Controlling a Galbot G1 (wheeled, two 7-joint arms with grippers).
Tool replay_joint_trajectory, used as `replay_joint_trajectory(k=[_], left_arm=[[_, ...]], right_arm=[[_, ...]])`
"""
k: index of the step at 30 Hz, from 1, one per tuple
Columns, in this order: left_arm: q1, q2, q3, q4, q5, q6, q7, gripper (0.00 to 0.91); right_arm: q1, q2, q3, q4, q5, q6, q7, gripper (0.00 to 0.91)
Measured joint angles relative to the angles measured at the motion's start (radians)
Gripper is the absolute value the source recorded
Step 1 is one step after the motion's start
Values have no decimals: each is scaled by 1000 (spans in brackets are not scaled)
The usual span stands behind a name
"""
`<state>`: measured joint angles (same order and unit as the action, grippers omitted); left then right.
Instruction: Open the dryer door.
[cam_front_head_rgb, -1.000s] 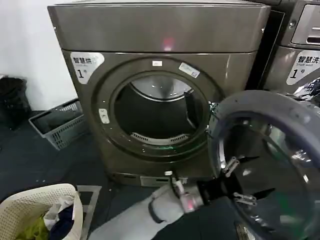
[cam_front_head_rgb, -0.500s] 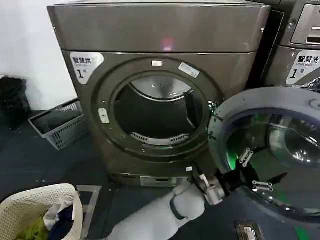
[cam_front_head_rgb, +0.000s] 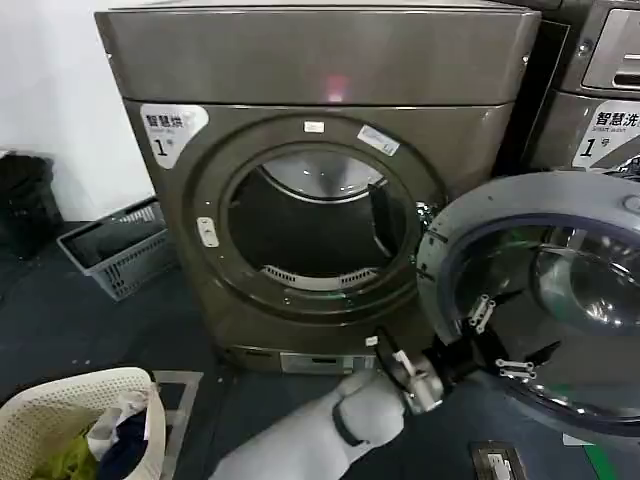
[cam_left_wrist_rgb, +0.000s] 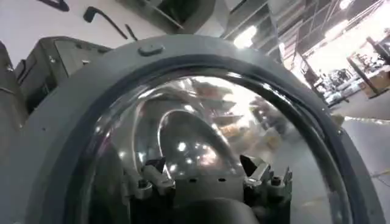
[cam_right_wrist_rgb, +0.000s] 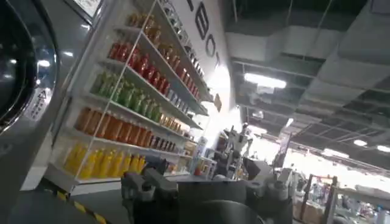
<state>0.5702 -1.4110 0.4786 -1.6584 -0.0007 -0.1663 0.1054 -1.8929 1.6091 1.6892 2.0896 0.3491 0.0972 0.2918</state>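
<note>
Dark floor (cam_front_head_rgb: 80, 320), white laundry basket (cam_front_head_rgb: 90, 415) left of dryer (cam_front_head_rgb: 320, 180). Dryer door (cam_front_head_rgb: 540, 300) swung wide, right of drum opening (cam_front_head_rgb: 315, 230). Left gripper (cam_front_head_rgb: 490, 340) against door glass, fingers spread, holding nothing. Step: opening near done. Next: probably back off clear. Right gripper (cam_right_wrist_rgb: 207, 195) elsewhere, open and empty.

Wall: white wall (cam_front_head_rgb: 50, 90) stood behind the machines.
Floor: dark floor (cam_front_head_rgb: 70, 320).
Baskets: grey crate (cam_front_head_rgb: 115, 245) by the wall; cream laundry basket (cam_front_head_rgb: 85, 420) held clothes.
Shelving: shelves of coloured bottles (cam_right_wrist_rgb: 131, 115).
Light: ceiling strip lights (cam_right_wrist_rgb: 268, 80) glowed.
</note>
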Motion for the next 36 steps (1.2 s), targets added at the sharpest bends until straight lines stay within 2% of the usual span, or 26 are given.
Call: replay_joint_trajectory(k=[15,19,24,27,30,36], left_arm=[[172,322,-171,-307,-54,35,7,907],[265,415,-267,-398,-76,29,1,907],[431,501,-465,-468,-119,30,-35,907],[518,514,-586,-487,-150,48,-60,907],[593,502,-700,-498,-190,86,-89,907],[679,417,-905,-473,-310,231,-203,907]], right_arm=[[36,0,-61,-17,-5,-6,20,907],[33,0,-64,-12,-5,-7,77,907],[26,0,-39,-21,-17,13,125,907],[29,-1,-11,-38,-43,42,147,907],[25,-7,15,-62,-30,61,177,907],[26,-19,57,-131,8,85,189,907]])
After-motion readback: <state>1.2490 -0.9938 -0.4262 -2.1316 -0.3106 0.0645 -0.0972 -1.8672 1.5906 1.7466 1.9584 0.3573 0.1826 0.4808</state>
